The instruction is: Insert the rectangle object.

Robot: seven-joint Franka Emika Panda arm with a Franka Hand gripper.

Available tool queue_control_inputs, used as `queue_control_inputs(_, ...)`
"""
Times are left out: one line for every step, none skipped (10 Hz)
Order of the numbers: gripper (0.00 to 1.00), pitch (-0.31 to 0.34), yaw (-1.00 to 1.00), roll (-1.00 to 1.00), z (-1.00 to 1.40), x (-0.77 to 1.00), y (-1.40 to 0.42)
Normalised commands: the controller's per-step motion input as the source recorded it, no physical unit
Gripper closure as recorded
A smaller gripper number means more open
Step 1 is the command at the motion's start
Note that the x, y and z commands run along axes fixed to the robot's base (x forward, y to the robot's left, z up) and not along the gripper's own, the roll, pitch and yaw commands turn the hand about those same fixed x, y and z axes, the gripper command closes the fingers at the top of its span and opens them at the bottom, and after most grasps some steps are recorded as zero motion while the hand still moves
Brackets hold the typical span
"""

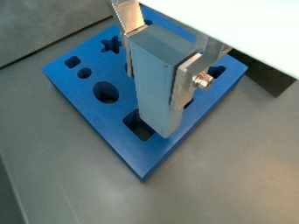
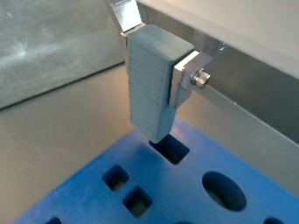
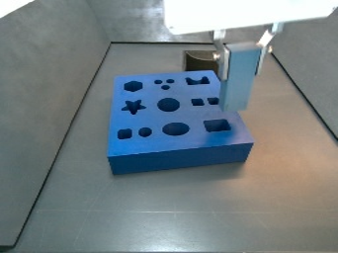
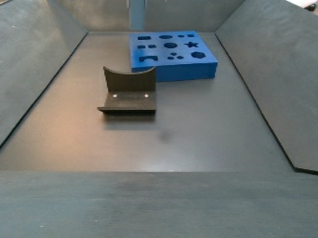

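My gripper (image 1: 162, 52) is shut on the rectangle object (image 1: 152, 83), a tall grey-blue bar held upright between the silver fingers (image 1: 191, 80). In both wrist views the bar's lower end sits right over a rectangular hole (image 1: 138, 129) near one edge of the big blue block (image 1: 114, 131). In a wrist view the bar (image 2: 149, 87) hangs just above that hole (image 2: 173, 151). In a side view the bar (image 3: 239, 79) stands over the block's (image 3: 152, 148) right side, just above the hole (image 3: 218, 126). I cannot tell whether its tip has entered.
The block has several other shaped holes, among them a star (image 3: 132, 107) and a circle (image 3: 169, 103). A dark fixture (image 4: 126, 93) stands on the grey floor beside the block (image 4: 187, 67). Sloped grey walls (image 4: 32, 84) enclose the floor.
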Motion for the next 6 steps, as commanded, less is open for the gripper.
queue_control_inputs(1.0,0.06,0.0,0.14,-0.49,-0.16,-0.01)
queue_control_inputs(1.0,0.023,0.0,0.12,-0.47,-0.24,-0.01)
queue_control_inputs(1.0,0.001,0.0,0.09,-0.44,-0.33,-0.06)
queue_control_inputs(1.0,-0.003,0.08,0.0,-0.23,-0.12,-0.13)
queue_control_inputs(1.0,-0.01,0.08,0.0,-0.09,-0.06,-0.12)
queue_control_inputs(1.0,-0.034,0.13,0.05,-0.1,-0.07,-0.18)
